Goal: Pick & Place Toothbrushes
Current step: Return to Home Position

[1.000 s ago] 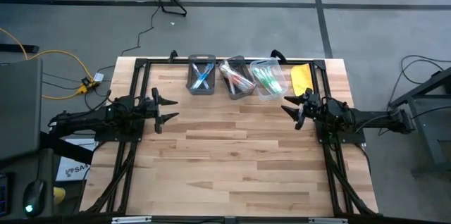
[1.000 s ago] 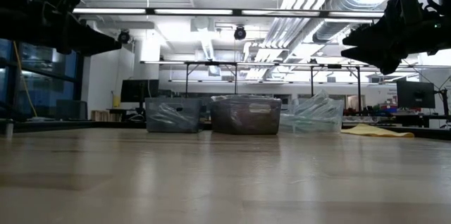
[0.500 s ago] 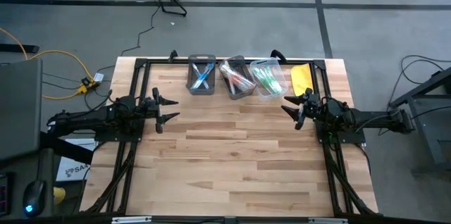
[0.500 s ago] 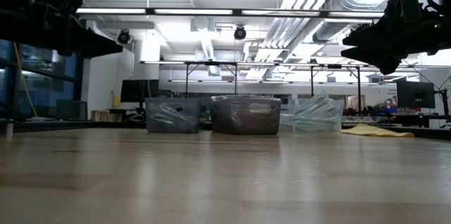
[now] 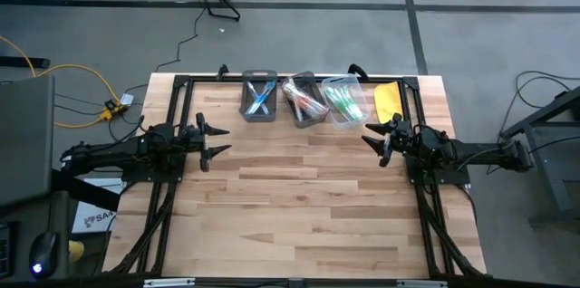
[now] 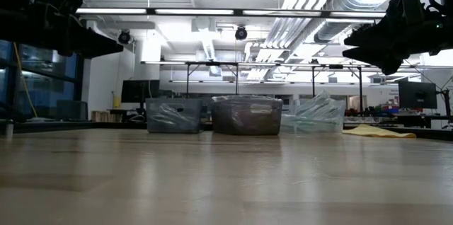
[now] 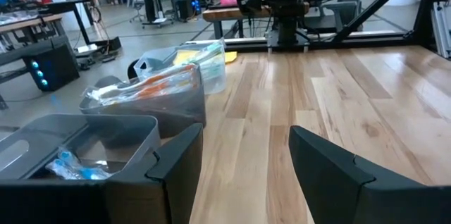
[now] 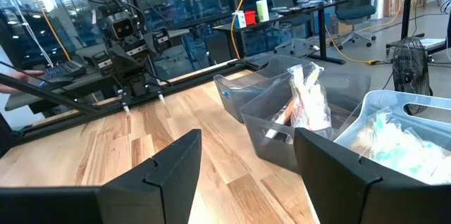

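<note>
Over the table's left side: the left gripper (image 5: 216,140) hung clear of the wood, its fingers spread wide with nothing between them.
Over the table's right side: the right gripper (image 5: 372,137) faced inward the same way, equally spread and empty.
Between the two grippers: the table (image 5: 299,197) showed bare planks, and no loose toothbrush could be seen on it in any view.
At the far edge, left black bin (image 5: 245,107): the blue toothbrushes (image 5: 261,96) lay inside.
Just beside it, right black bin (image 5: 317,121): the orange-red and white toothbrushes (image 5: 304,100) were bunched inside.
Beside that, transparent bin (image 5: 362,111): the green toothbrushes (image 5: 340,100) lay inside.
Beyond the transparent bin: a yellow flat object (image 5: 387,100) lay on the table, outside every bin.
Progress, as a judgement: the sorting looked finished, since every toothbrush in sight sat in a bin by colour. What seemed left was only for both arms to settle at rest.
</note>
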Motion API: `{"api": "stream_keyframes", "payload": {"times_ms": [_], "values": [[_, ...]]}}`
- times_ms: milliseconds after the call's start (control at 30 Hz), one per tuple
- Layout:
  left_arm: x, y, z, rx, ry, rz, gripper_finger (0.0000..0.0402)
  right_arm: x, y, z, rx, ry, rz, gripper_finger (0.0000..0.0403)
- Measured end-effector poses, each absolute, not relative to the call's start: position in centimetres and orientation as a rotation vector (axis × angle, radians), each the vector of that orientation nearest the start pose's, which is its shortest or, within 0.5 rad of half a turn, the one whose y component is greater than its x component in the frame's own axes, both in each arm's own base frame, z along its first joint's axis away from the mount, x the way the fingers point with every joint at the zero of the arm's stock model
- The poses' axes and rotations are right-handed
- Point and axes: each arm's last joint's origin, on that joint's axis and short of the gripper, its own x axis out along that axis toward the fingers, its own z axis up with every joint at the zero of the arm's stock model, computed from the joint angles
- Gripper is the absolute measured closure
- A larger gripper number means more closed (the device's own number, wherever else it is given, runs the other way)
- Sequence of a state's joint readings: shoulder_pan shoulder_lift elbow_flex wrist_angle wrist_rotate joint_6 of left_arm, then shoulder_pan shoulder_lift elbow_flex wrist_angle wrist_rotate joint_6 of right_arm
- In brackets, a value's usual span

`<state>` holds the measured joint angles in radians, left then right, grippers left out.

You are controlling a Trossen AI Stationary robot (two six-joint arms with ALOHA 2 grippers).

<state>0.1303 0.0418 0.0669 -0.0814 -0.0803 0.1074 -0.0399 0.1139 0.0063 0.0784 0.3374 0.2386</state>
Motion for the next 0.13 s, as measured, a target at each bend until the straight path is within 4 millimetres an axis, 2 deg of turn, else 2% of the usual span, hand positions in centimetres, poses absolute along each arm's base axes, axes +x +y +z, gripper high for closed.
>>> {"api": "stream_keyframes", "payload": {"times_ms": [133], "values": [[9.50,1.48,17.53,0.105,0.066,0.207,0.0196,10.23,-1.37,16.41,0.231,-0.016,-0.379,0.0184]]}}
